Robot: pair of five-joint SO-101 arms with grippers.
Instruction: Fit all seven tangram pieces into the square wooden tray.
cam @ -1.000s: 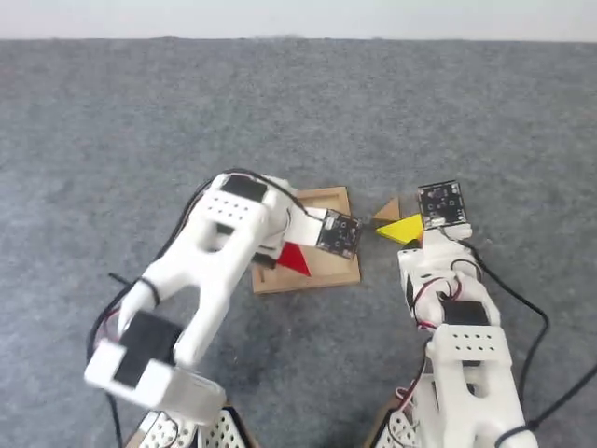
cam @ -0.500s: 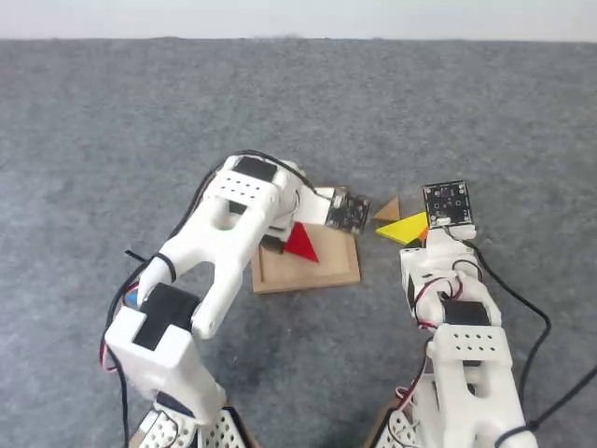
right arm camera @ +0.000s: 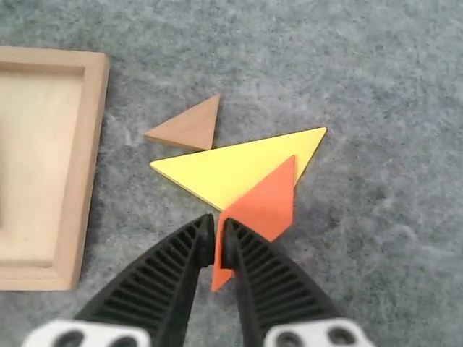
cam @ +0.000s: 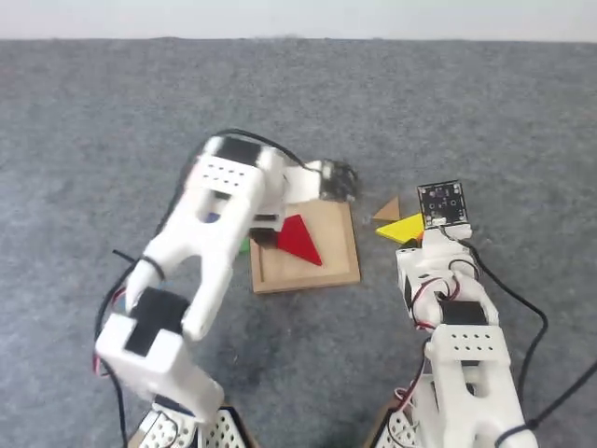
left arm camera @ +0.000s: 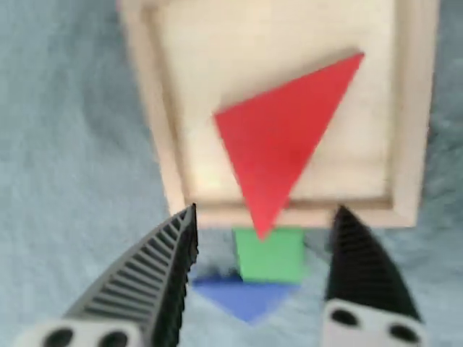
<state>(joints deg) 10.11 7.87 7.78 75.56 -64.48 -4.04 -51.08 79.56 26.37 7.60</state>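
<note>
Left arm [cam: 224, 215] is still over the red triangle [cam: 298, 240].

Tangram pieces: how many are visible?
6: red triangle in the tray; green square, blue triangle outside its rim; brown triangle, yellow triangle, orange piece to its right. One may be hidden.

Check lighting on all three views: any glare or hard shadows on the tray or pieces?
High view: light is even and diffuse, no glare on the wooden tray. Left wrist view: the tray floor reads bright but without a hotspot, and the red triangle is evenly lit. Right wrist view: flat light, only thin edge shadows under the yellow triangle and orange piece.
</note>
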